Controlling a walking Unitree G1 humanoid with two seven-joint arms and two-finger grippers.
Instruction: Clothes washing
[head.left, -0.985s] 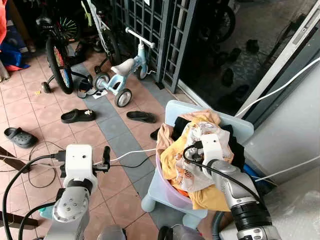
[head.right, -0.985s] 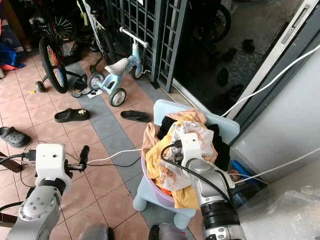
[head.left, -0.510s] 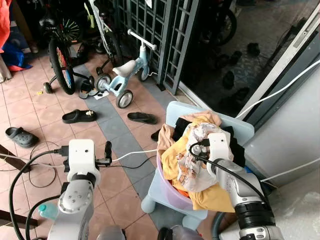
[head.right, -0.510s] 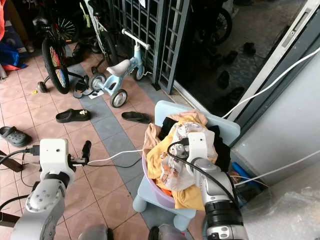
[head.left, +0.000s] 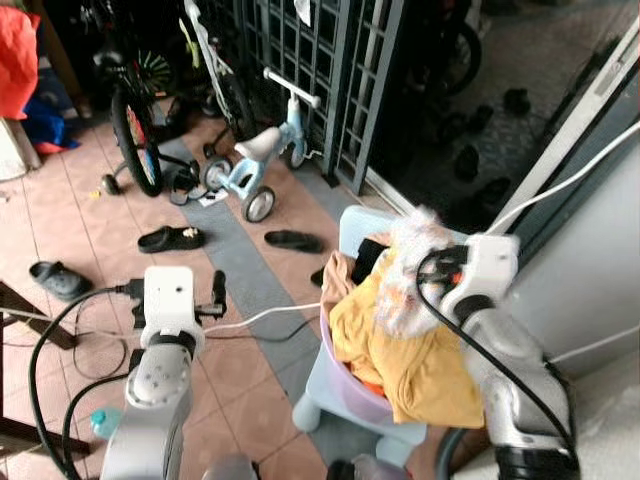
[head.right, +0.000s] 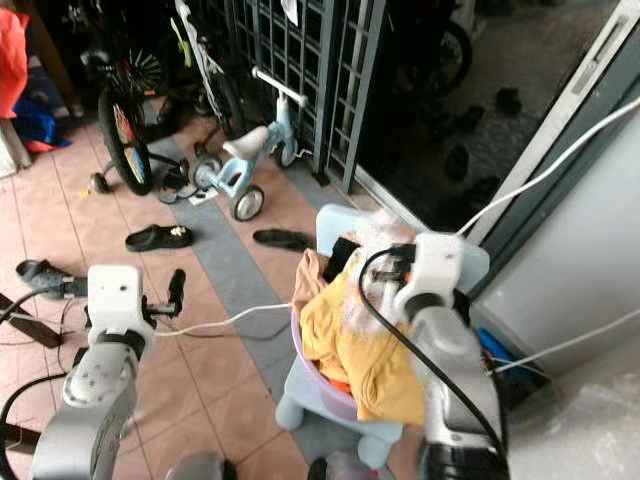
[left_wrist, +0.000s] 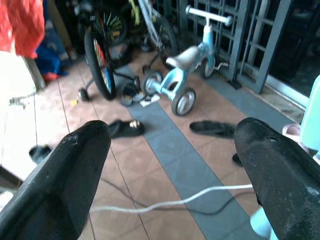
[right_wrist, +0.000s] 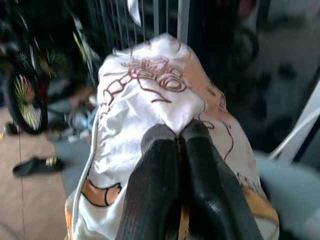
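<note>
Home porch: bikes (head.left: 135, 120), sandals (head.left: 170, 238).

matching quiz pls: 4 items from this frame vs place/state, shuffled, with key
Items:
1. white printed garment
2. left hand
3. yellow garment
4. toddler trike

Place or state:
A. stands on the tiled floor by the dark gate
B. pinched between shut fingers, lifted above the pile
C. open, holding nothing, out over the floor
D. draped over the rim of the basin on the pale blue chair

Pairs: 1-B, 2-C, 3-D, 4-A. The right hand does the pinching.
</note>
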